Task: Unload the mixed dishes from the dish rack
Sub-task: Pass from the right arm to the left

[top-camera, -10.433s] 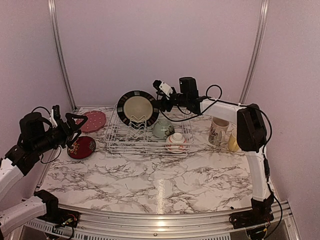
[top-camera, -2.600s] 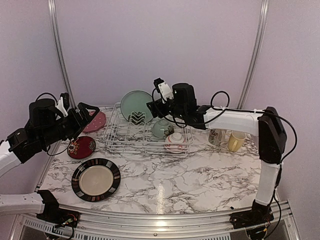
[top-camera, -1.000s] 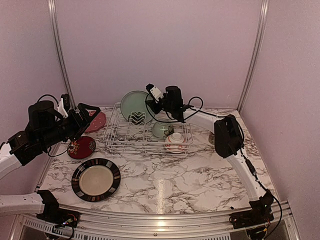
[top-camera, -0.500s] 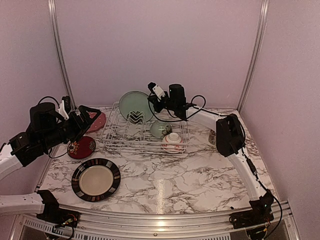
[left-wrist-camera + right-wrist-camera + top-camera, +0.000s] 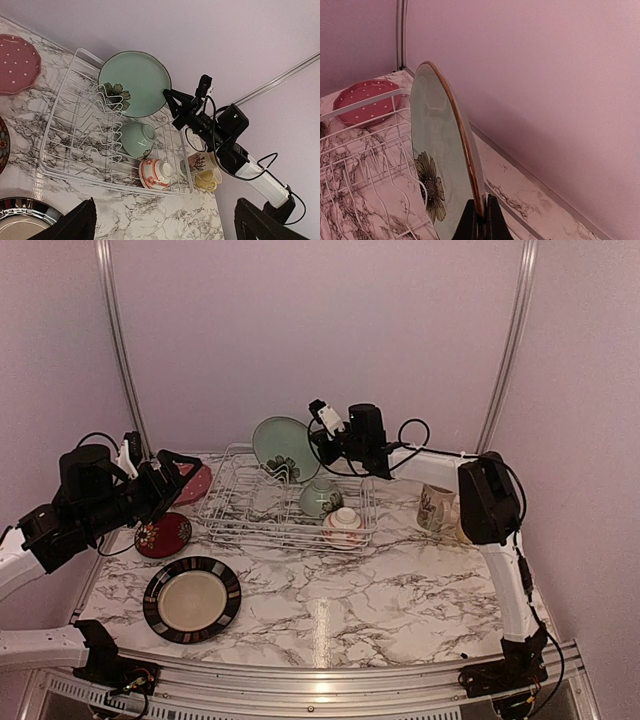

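Marble-patterned bench (image 5: 400, 590) carries all items. At far left, the left arm is raised over the bench's left edge, elbow bent, wrist aimed toward the rack. The left pincer (image 5: 168, 478) is released, fingers spread wide, grasping nothing.

Below it, the small dark-red plate (image 5: 163, 535) lies flat on the bench. The black-rimmed cream plate (image 5: 192, 598) lies flat nearer the front edge. The pink dotted plate (image 5: 196, 480) lies flat just beside the rack's left end, partly hidden behind the left pincer.

The white wire dish rack (image 5: 240, 510) stands at centre rear. The pale green flowered plate (image 5: 283, 445) stands on edge at the rack's far side, its lower part behind the divider prongs. A pale green bowl (image 5: 318, 498) lies upside down in the rack's right half. The red-white patterned bowl (image 5: 343, 525) sits in the near right corner.

The right arm rises from its base at near right, bends at the elbow, and extends its forearm leftward across the rear of the bench. The right pincer (image 5: 318, 445) is clenched on the green plate's right rim.

The cream mug (image 5: 435, 508) and the yellow mug (image 5: 207, 180) stand on the bench right of the rack.
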You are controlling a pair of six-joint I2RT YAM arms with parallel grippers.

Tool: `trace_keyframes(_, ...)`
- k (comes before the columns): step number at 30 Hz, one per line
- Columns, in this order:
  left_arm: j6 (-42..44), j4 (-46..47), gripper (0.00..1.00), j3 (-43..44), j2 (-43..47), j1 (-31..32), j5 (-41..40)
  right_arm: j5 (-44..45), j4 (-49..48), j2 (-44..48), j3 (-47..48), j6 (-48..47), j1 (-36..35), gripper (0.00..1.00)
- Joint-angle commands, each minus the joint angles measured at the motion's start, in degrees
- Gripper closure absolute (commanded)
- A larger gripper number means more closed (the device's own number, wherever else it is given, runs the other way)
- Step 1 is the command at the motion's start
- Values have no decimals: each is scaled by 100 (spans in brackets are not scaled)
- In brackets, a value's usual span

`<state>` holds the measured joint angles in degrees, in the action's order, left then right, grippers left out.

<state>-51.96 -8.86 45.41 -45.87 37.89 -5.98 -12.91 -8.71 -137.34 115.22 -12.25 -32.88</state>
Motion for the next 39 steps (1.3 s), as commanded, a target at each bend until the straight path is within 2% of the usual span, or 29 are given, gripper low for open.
trace_keyframes(1, -31, 221, 1, -32, -82, 32, 79, 563, -838, 975, -493, 403, -120, 100)
trace_keyframes(6, -74, 393, 1, -43, -206, 51, 143, 799, -719, 856, -405, 281, -185, 100)
trace_keyframes(13, -78, 440, 1, -16, -306, 105, 123, 971, -1155, 747, -396, 344, -199, 100)
trace_keyframes(23, -68, 453, 1, -70, -333, 121, 72, 1263, -884, 1265, -478, 729, -185, 100)
trace_keyframes(27, -59, 482, 1, -84, -361, 122, 93, 1495, -989, 1502, -694, 970, -175, 100)
trace_keyframes(34, -77, 552, 1, -74, -379, 140, 117, 1407, -650, 1482, -378, 1565, -118, 100)
trace_keyframes(39, -103, 617, 1, -119, -432, 149, 110, 1071, -358, 1740, -571, 2555, -46, 100)
